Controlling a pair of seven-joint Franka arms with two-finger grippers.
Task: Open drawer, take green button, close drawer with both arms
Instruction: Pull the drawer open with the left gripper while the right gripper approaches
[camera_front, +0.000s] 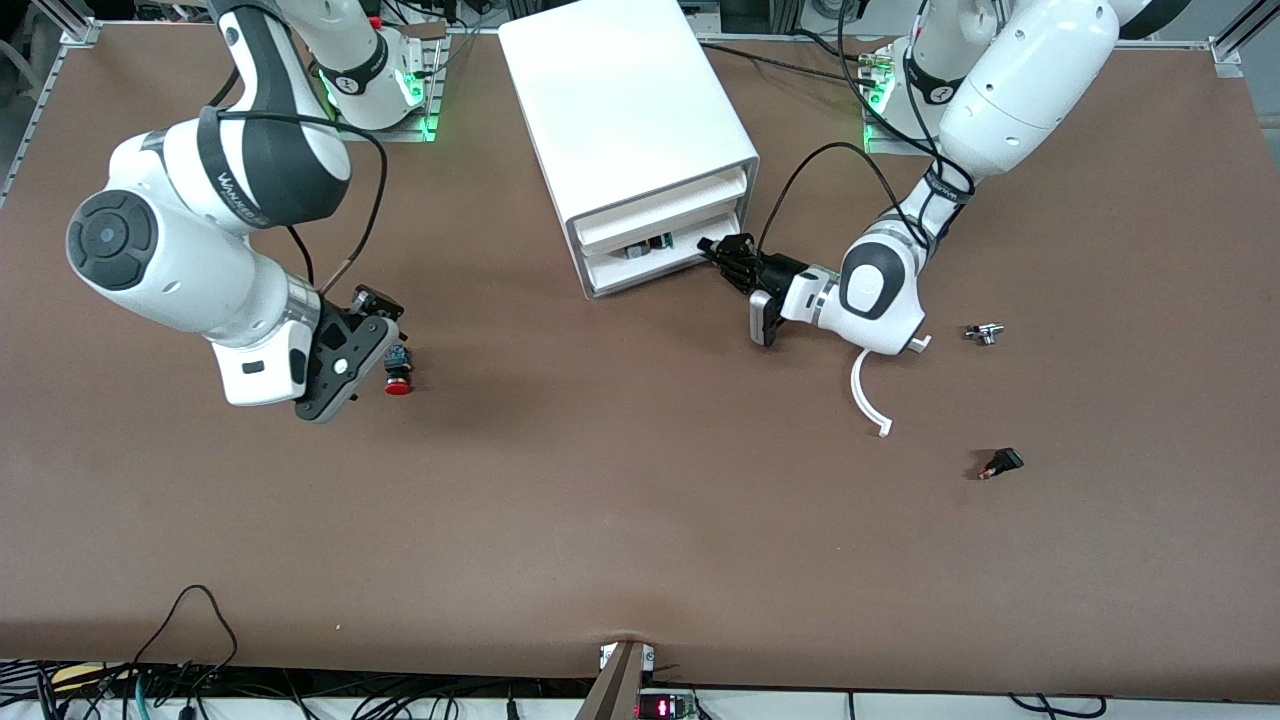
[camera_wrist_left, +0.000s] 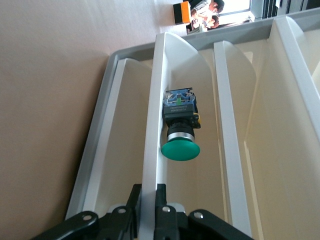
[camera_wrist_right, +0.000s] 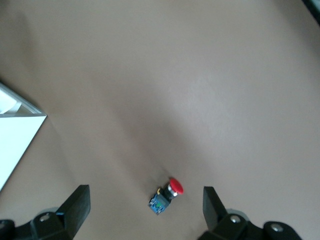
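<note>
Buttons: I count two, one green-capped button (camera_wrist_left: 180, 127) with a black-and-blue body, one red-capped button (camera_wrist_right: 166, 194) | left gripper (camera_wrist_left: 148, 206) fingers pinching drawer (camera_wrist_left: 152, 150) front, green cap just past them | right gripper (camera_wrist_right: 145, 202) fingers spread, red one between.

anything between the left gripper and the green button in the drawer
Nothing: in the left wrist view, bare drawer floor separates the left gripper, clamped on the front edge, from the button.

We are looking at two glossy white arms with rounded shells and dark grey bands, the right arm (camera_front: 200, 240) wearing grey lettering on its band. Black cables are looping along both, and the left arm (camera_front: 960, 150) is ending in a black gripper (silver screw heads showing on the finger mounts). Green lights are glowing at both bases.
</note>
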